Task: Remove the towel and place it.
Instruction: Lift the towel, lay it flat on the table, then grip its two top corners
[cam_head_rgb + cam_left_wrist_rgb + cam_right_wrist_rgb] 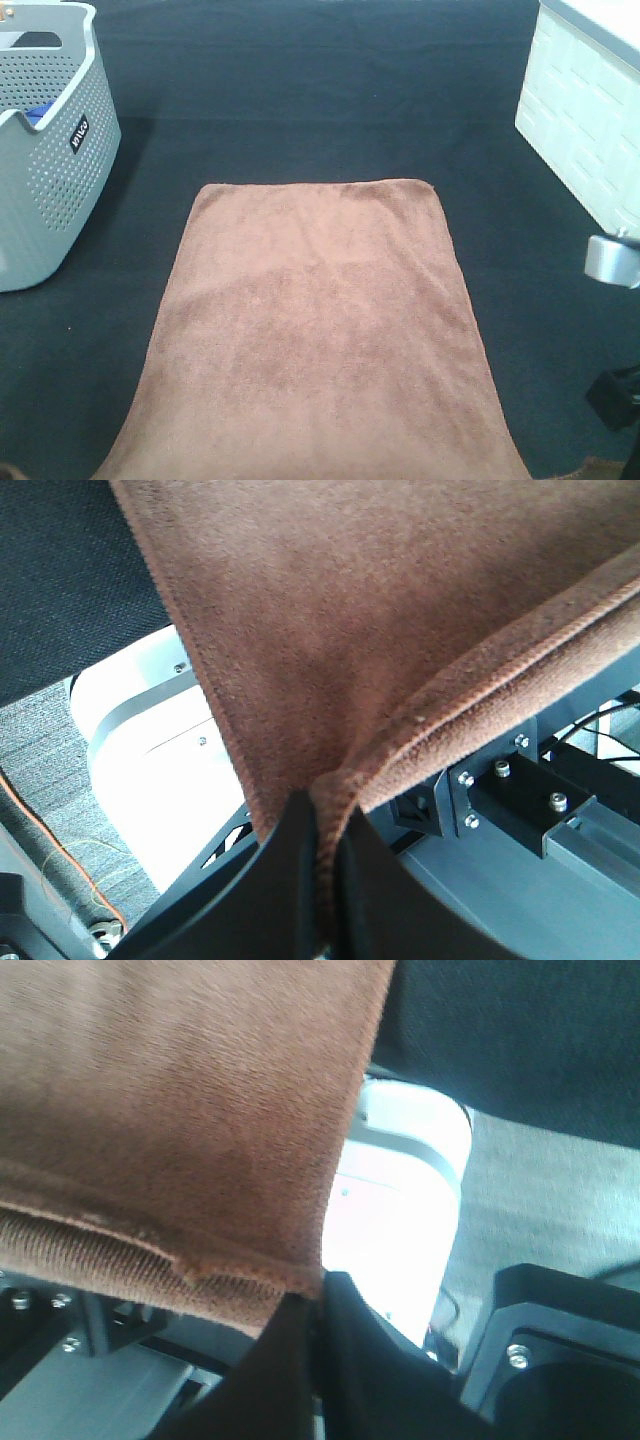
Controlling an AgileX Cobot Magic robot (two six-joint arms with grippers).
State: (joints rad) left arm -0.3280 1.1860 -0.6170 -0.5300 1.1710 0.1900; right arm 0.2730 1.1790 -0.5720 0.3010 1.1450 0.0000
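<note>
The reddish-brown plush towel (318, 330) lies spread flat on the dark table, its far edge toward the back and its near edge running off the front of the exterior high view. The fingers of both grippers are out of that view. In the left wrist view my left gripper (326, 825) is shut on the towel's (370, 610) near left corner. In the right wrist view my right gripper (316, 1308) is shut on the towel's (170, 1110) near right corner. Both corners hang past the table's front edge. No white tag shows.
A grey perforated basket (60, 160) stands at the back left with a blue cloth (36, 114) inside. A white cabinet (585, 110) stands at the back right. Part of my silver and black right arm and hand shows at the right edge. Dark table surface (330, 90) lies behind the towel.
</note>
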